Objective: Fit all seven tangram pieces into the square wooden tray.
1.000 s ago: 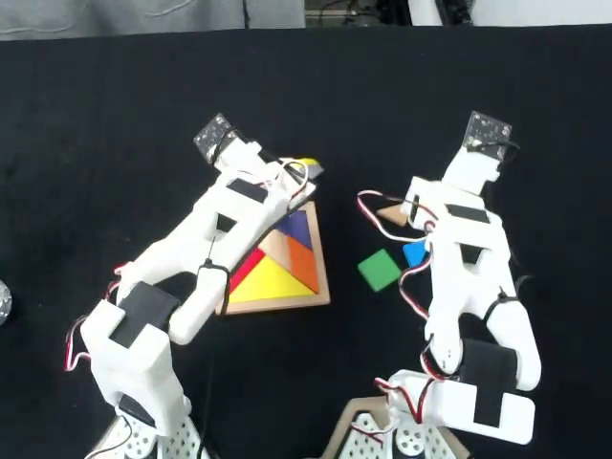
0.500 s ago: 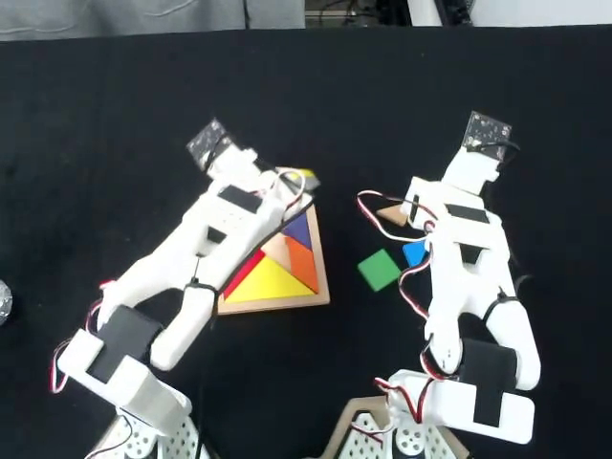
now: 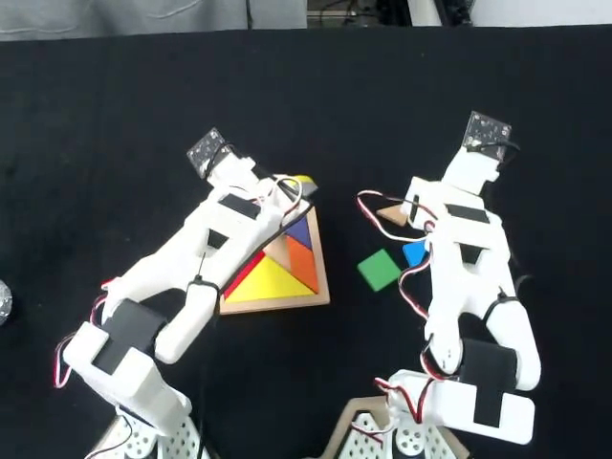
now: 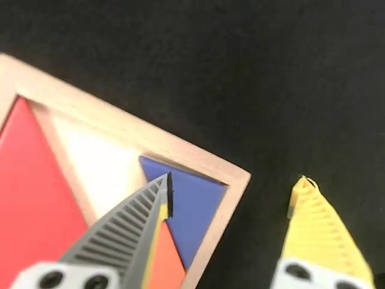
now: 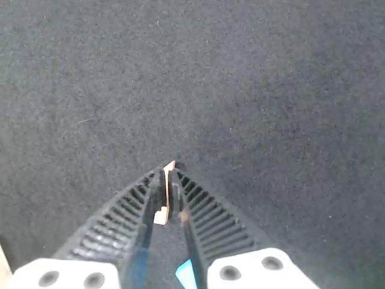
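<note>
The square wooden tray (image 3: 277, 306) lies at centre left and holds yellow (image 3: 268, 282), red (image 3: 246, 269), orange (image 3: 303, 264) and blue-purple (image 3: 298, 229) pieces. My left gripper (image 3: 300, 186) is open at the tray's far corner. In the left wrist view the left gripper (image 4: 234, 179) straddles the rim (image 4: 180, 147), its grey finger (image 4: 157, 195) over the blue-purple piece (image 4: 195, 198) and its yellow finger (image 4: 310, 208) outside. My right gripper (image 3: 390, 212) (image 5: 169, 165) is shut on a thin tan piece (image 5: 161, 215). A green square (image 3: 380, 270) and a blue piece (image 3: 414, 252) lie loose beside the right arm.
Black cloth covers the table, with open room at the far side and at the far left and right. A small metallic object (image 3: 3, 303) sits at the left edge. A wooden base plate (image 3: 359, 430) lies at the front between the arms.
The left arm has shifted slightly leftward and its gripper has settled at the tray's far corner. The right arm has stayed still with the tan piece.
</note>
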Motion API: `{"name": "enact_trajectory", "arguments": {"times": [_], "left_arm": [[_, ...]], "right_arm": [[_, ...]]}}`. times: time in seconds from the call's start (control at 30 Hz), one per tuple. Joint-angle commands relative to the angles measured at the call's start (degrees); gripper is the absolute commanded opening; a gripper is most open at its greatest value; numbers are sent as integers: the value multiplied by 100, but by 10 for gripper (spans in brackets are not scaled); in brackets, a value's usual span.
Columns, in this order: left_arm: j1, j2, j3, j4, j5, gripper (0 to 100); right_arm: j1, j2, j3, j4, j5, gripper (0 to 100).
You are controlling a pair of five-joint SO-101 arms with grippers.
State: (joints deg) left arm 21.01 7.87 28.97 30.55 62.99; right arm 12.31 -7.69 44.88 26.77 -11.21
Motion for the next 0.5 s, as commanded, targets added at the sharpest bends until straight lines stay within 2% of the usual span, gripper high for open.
{"name": "enact_trajectory", "arguments": {"times": [0.0, 0.3, 0.47], "left_arm": [[48, -62, -145, -88, -26, 316], [40, -97, 75, -44, 9, 314], [154, -62, -22, 580, 0, 316]], "right_arm": [[-97, -268, -189, -79, -26, 15], [-97, -259, -189, -79, -26, 15], [-97, -268, -189, -79, -26, 15]]}}
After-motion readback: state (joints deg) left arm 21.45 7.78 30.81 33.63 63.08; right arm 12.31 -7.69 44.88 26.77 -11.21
